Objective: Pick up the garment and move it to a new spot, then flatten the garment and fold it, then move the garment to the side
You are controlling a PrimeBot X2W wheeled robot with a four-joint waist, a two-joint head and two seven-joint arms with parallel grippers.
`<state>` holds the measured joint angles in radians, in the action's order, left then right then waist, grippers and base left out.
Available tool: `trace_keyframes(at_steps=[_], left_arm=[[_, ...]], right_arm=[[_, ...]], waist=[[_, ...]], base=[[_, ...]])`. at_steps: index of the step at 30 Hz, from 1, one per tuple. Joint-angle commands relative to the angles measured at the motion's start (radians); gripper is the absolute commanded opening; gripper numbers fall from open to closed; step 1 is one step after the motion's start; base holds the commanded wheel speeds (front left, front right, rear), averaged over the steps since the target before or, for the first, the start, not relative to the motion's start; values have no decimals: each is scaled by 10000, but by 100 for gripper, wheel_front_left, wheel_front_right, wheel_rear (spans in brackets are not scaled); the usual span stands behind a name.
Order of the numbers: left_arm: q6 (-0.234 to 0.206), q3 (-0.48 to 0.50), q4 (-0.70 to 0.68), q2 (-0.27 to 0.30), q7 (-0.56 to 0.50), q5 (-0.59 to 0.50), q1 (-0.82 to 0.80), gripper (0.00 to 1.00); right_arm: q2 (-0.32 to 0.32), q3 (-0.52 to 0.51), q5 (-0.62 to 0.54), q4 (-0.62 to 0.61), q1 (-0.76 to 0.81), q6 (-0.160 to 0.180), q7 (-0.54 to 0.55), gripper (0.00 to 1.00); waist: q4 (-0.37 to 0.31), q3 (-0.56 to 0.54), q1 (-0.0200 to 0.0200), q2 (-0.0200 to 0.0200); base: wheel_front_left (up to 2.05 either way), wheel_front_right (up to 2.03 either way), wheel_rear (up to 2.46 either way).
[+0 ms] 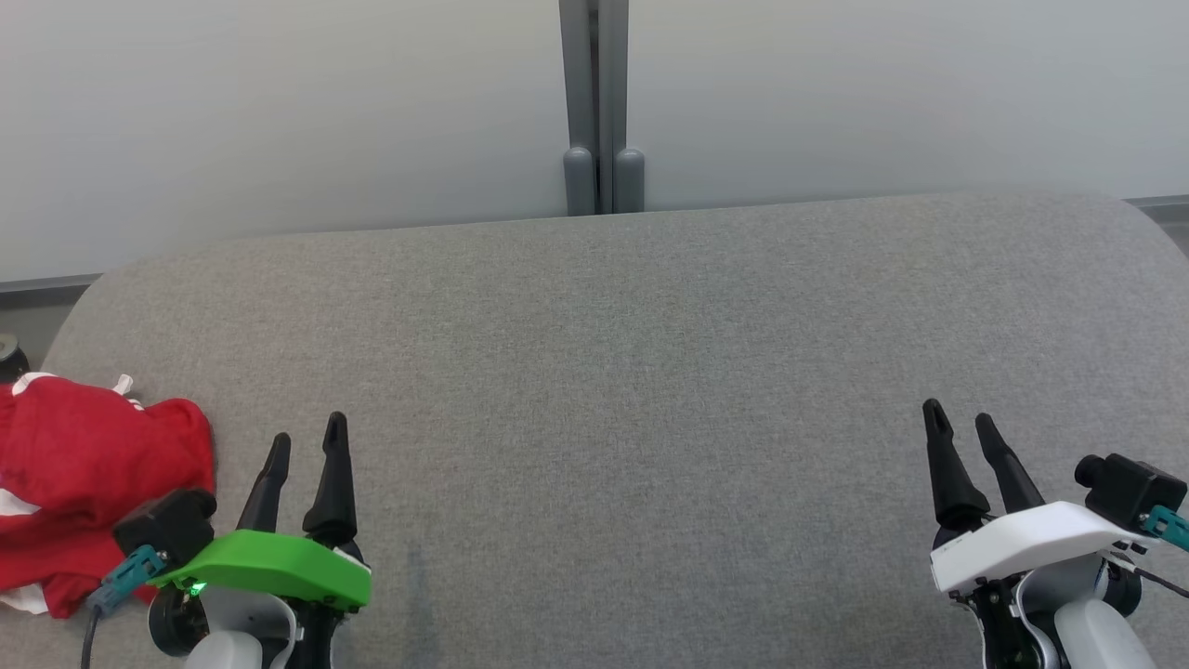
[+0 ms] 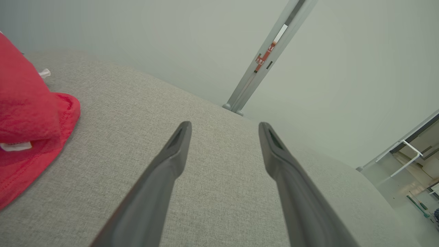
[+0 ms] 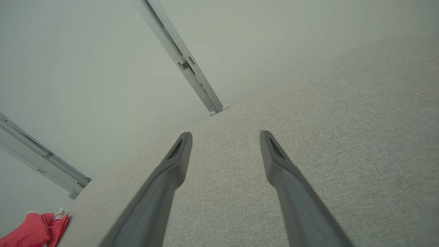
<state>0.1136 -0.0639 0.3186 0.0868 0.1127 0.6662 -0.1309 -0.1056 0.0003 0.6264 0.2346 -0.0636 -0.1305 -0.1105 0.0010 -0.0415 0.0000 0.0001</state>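
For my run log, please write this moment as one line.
garment: red, lying far left | left gripper: open, empty, beside it | right gripper: open, empty

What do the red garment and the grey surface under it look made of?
Red garment: soft knit, probably cotton jersey, matte; it slumps in loose folds, with a stitched hem and white trim. Grey surface: woven, upholstery-like fabric, matte; fine heathered weave, and rounded edges that look padded.

Left end effector has green housing, right end effector white.
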Motion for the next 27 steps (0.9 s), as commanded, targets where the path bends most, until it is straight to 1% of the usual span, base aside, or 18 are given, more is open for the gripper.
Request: trace_keyframes(at_steps=[1,22,27], left_arm=[[-53,-36,-15,130,98,-372,-290,100],[-276,-300,805,211,650,-2529,-568,100],[-386,-286,937,227,778,-3037,-612,100]], right_arm=[[-85,32,-319,-32,-126,-3,-126,100],[-61,183,-2147,418,-345,-3,-668,100],[-69,282,-2567,462,-359,-3,-807,100]], waist=[[1,-2,0,-1],[9,-2,0,-1],[27,-9,0,-1]], base=[[0,0,0],[0,0,0],[0,0,0]])
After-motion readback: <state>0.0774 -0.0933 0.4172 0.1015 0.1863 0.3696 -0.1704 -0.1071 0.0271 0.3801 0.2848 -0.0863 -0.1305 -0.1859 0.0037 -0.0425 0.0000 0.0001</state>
